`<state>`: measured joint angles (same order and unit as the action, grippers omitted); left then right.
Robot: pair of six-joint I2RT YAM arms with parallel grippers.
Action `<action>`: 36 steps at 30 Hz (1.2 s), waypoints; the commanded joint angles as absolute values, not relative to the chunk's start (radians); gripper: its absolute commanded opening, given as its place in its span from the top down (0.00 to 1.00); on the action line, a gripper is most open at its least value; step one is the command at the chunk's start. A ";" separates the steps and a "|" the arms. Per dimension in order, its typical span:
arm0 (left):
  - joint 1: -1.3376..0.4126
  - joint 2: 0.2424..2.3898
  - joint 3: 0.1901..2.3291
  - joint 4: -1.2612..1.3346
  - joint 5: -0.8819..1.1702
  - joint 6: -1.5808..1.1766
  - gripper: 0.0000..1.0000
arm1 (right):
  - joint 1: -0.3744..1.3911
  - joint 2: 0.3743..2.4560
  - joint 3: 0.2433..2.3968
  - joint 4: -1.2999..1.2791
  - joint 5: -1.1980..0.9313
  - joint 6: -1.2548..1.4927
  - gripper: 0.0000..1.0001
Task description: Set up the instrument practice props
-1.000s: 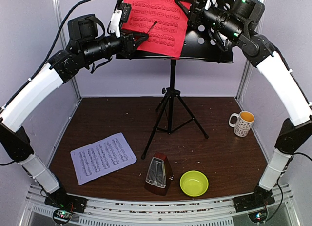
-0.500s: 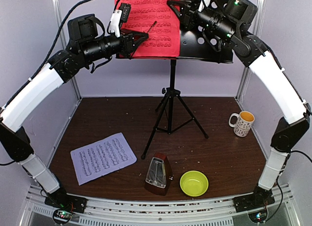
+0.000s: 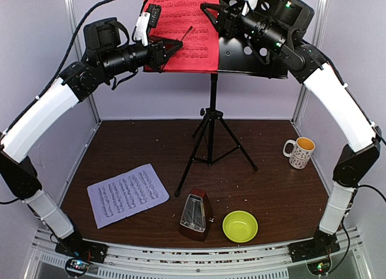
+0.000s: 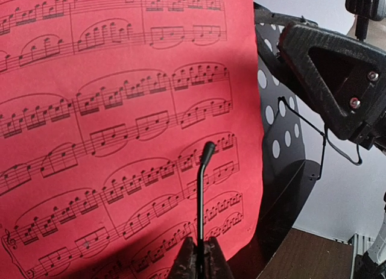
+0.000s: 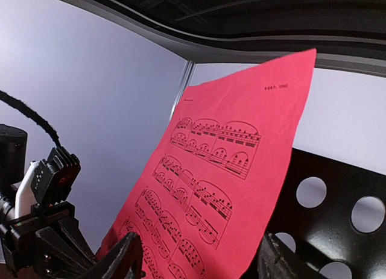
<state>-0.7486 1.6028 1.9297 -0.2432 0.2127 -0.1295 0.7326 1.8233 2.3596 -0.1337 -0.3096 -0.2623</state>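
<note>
The red music sheet [image 3: 187,26] stands against the black perforated desk [image 3: 253,56] of the music stand, high at the back. My left gripper [image 3: 177,47] is shut on the stand's thin wire page holder [image 4: 203,188], which lies across the sheet's [image 4: 120,128] lower front. My right gripper [image 3: 212,17] is open at the sheet's right edge; its fingers [image 5: 123,261] straddle the sheet [image 5: 229,170] without touching it. The pale lavender music sheet [image 3: 126,194] lies flat at the table's front left. The brown metronome [image 3: 196,214] stands at the front centre.
The stand's tripod legs [image 3: 211,140] spread over the middle of the table. A yellow-green bowl [image 3: 240,226] sits right of the metronome. A patterned mug [image 3: 300,152] stands at the right. Walls enclose the back and sides.
My right gripper has opened, let go of the red sheet and shifted slightly left. The sheet has straightened against the desk. The left gripper has stayed shut on the wire.
</note>
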 commanded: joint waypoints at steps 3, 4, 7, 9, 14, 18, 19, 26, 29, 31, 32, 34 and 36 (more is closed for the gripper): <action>-0.738 1.582 1.944 -0.135 0.195 -0.120 0.86 | 0.729 1.797 2.369 -0.069 -0.257 -0.257 0.29; -0.738 1.580 1.942 -0.136 0.191 -0.121 0.81 | 0.729 1.795 2.369 -0.067 -0.256 -0.255 0.28; -0.738 1.569 1.929 -0.129 0.189 -0.121 0.68 | 0.729 1.793 2.368 -0.062 -0.253 -0.251 0.26; -0.738 1.561 1.916 -0.122 0.189 -0.120 0.61 | 0.729 1.791 2.367 -0.058 -0.252 -0.246 0.25; -0.737 1.530 1.894 -0.129 0.182 -0.096 0.49 | 0.732 1.785 2.366 -0.046 -0.245 -0.237 0.21; -0.723 1.492 1.871 -0.144 0.167 -0.091 0.36 | 0.736 1.773 2.365 -0.041 -0.242 -0.231 0.18; -0.715 1.482 1.865 -0.149 0.167 -0.100 0.33 | 0.737 1.767 2.363 -0.042 -0.242 -0.229 0.17; -0.606 1.381 1.762 -0.167 0.209 -0.211 0.16 | 0.739 1.675 2.267 -0.025 -0.267 -0.191 0.13; -0.550 1.329 1.692 -0.184 0.193 -0.244 0.16 | 0.738 1.617 2.208 -0.040 -0.287 -0.169 0.08; -0.496 1.294 1.650 -0.198 0.199 -0.295 0.15 | 0.738 1.574 2.163 -0.063 -0.306 -0.156 0.07; -0.469 1.269 1.625 -0.203 0.201 -0.324 0.15 | 0.738 1.551 2.134 -0.080 -0.318 -0.148 0.06; -0.411 1.235 1.571 -0.237 0.190 -0.369 0.13 | 0.738 1.503 2.081 -0.109 -0.328 -0.133 0.05; -0.355 1.204 1.515 -0.285 0.183 -0.420 0.12 | 0.737 1.446 1.989 -0.121 -0.330 -0.118 0.04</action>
<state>-0.4450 1.2613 1.5955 -0.2199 0.1963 -0.2932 0.7345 1.5368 2.1052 -0.0780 -0.2935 -0.1665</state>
